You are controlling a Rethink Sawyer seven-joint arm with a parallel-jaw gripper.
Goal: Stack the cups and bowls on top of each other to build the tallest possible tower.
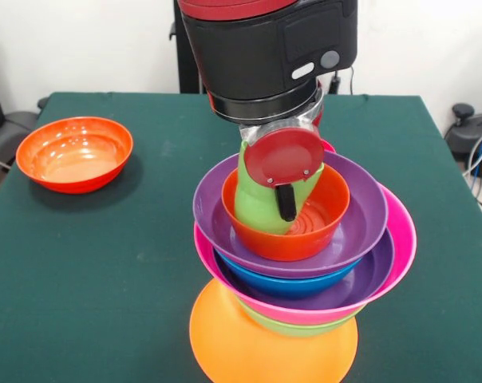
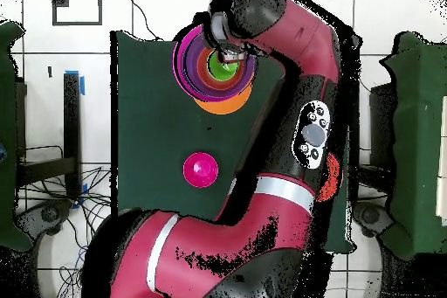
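The tower stands near the table's front edge on an upturned orange bowl. Above that base sit green, pink, purple, blue and purple bowls, topped by a red-orange bowl. The light-green cup leans tilted inside that top bowl. My gripper comes down into it, shut on the cup's wall. One black finger shows on the cup's front and the other is hidden. A dark red round disc sits in front of the gripper. From overhead the cup shows inside the tower's rings.
A second red-orange bowl stands alone at the back left of the green table. Overhead, a small magenta bowl lies on the cloth between the tower and the robot's base. The arm arches over the table's right side.
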